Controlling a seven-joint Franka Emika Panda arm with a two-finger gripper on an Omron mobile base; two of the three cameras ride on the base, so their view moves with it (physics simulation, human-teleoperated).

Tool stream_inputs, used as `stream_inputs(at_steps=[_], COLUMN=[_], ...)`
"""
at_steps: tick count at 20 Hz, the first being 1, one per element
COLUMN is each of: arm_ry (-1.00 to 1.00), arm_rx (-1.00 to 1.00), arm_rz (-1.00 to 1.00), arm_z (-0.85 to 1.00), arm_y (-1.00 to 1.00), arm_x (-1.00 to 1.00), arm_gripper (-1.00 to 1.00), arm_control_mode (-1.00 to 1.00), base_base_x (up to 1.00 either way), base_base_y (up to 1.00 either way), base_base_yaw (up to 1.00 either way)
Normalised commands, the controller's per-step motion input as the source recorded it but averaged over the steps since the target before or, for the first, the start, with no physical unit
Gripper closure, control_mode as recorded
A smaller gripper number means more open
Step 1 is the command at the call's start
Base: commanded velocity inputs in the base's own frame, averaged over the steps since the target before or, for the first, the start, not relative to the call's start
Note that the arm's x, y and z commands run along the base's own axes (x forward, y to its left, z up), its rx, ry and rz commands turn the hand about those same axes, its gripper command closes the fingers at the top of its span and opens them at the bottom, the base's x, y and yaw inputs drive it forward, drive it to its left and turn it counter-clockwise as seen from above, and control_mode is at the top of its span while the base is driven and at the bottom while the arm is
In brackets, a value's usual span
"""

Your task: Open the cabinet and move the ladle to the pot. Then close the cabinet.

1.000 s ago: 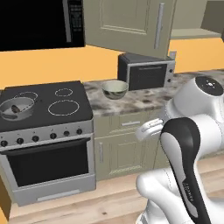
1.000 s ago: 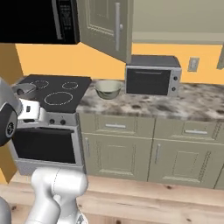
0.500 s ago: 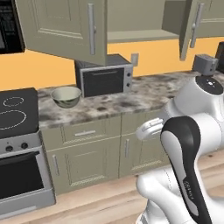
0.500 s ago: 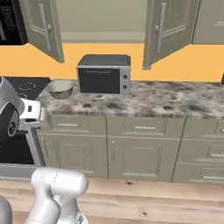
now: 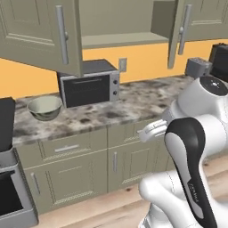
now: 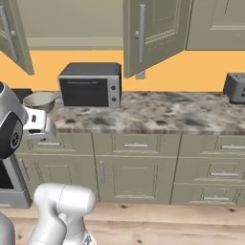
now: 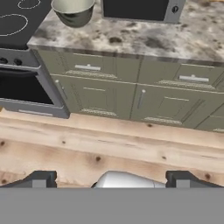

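The cabinet (image 5: 119,41) hangs above the counter with both doors swung open, the left door (image 5: 41,32) and the right door (image 5: 179,27) each carrying a long silver bar handle. In the right base view the same cabinet (image 6: 72,42) shows its bare shelf between the open doors. The ladle and the pot are out of view. My gripper (image 7: 111,180) is open, held low over the wooden floor in front of the lower cabinets, with nothing between its fingertips (image 7: 40,179).
A dark toaster oven (image 5: 89,87) and a pale bowl (image 5: 44,107) sit on the speckled counter (image 5: 133,104). A silver toaster (image 6: 235,87) stands further right. The stove (image 7: 22,19) is at the left. The open right door (image 6: 153,33) juts out over the counter.
The whole picture has slid left, so the base has driven right along the counter. The pot has left the base views and the open cabinet now fills the top. The gripper stays open.
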Motion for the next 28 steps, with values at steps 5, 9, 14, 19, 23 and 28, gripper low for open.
stream_inputs(at_steps=[5,9,14,19,23,28], arm_ry=[0.0,0.0,0.0,0.0,0.0,0.0], arm_rx=[0.0,0.0,0.0,0.0,0.0,0.0], arm_rz=[0.0,0.0,0.0,0.0,0.0,0.0], arm_z=[0.0,0.0,0.0,0.0,0.0,0.0], arm_y=[0.0,0.0,0.0,0.0,0.0,0.0], arm_x=[0.0,0.0,0.0,0.0,0.0,0.0], arm_gripper=[-1.0,-1.0,-1.0,-1.0,-1.0,-1.0], arm_control_mode=[1.0,1.0,1.0,1.0,1.0,1.0], base_base_x=[0.58,0.69,0.69,0.59,0.49,0.55], base_base_y=[-0.22,-0.31,-0.2,-0.07,-0.17,-0.25], base_base_yaw=[0.0,0.0,0.0,0.0,0.02,0.05])
